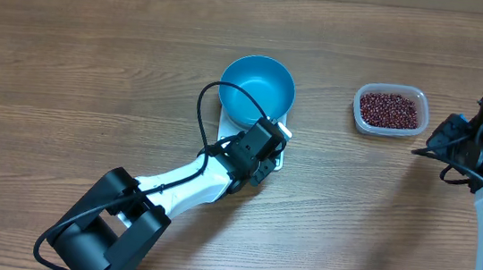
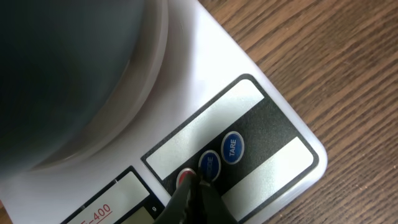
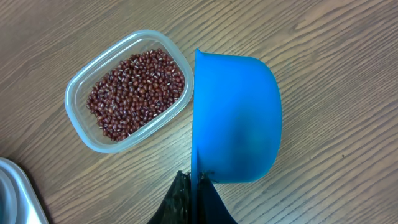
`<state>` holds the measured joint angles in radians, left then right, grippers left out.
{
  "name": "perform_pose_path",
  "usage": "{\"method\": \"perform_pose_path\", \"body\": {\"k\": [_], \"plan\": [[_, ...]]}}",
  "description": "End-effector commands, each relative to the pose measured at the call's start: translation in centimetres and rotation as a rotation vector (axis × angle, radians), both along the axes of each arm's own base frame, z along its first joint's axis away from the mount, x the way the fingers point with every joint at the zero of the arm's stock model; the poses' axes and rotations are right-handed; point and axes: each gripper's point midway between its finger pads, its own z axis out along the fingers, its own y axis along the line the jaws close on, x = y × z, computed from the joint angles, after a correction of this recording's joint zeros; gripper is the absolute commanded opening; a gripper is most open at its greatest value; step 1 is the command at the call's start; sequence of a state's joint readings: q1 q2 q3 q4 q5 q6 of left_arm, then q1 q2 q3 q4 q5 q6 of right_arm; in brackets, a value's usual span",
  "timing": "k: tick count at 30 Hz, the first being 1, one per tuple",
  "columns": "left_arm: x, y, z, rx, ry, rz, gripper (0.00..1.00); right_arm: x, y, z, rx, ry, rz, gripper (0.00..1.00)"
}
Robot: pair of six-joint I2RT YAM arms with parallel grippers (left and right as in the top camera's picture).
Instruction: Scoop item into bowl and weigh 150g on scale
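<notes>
The teal-blue bowl [image 1: 257, 90] stands on the white scale [image 1: 277, 159] and its inside looks bare. My left gripper [image 1: 264, 163] is shut, and its tip [image 2: 196, 182] rests on the scale [image 2: 273, 118] at its button row, between the red button [image 2: 185, 177] and a blue button [image 2: 210, 164]. The bowl's underside [image 2: 62, 74] fills the upper left of the left wrist view. The item, dark red-brown beans [image 3: 134, 87], lies in a clear tub [image 1: 391, 109]. To the tub's right, my right gripper [image 3: 198, 182] is shut on the handle of a blue scoop [image 3: 239, 118].
The clear tub [image 3: 79, 127] sits just left of the scoop, close to its rim. The white scale's edge [image 3: 12, 193] shows at the lower left of the right wrist view. My left arm [image 1: 173, 191] stretches from the front edge up to the scale.
</notes>
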<state>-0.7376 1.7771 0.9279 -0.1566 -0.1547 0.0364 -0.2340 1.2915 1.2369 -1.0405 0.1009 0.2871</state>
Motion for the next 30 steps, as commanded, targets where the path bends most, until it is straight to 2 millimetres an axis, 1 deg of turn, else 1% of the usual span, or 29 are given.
{"method": "perform_pose_path", "body": {"k": [1,5,21,30], "plan": [[0.06,0.81,-0.84,0.036,0.002,0.001,0.04,0.46,-0.20,1.29,-0.009,-0.038,0.001,0.04],[0.39,1.21,-0.76,0.049,-0.012,0.016,0.04,0.43,-0.18,1.27,-0.009,-0.036,0.001,0.04],[0.66,1.01,-0.56,0.037,-0.024,0.017,0.04,0.34,-0.03,1.18,-0.001,-0.032,0.005,0.04],[0.66,0.94,-0.80,0.034,-0.019,0.019,0.04,0.30,-0.02,1.15,-0.001,-0.030,0.005,0.04]]}}
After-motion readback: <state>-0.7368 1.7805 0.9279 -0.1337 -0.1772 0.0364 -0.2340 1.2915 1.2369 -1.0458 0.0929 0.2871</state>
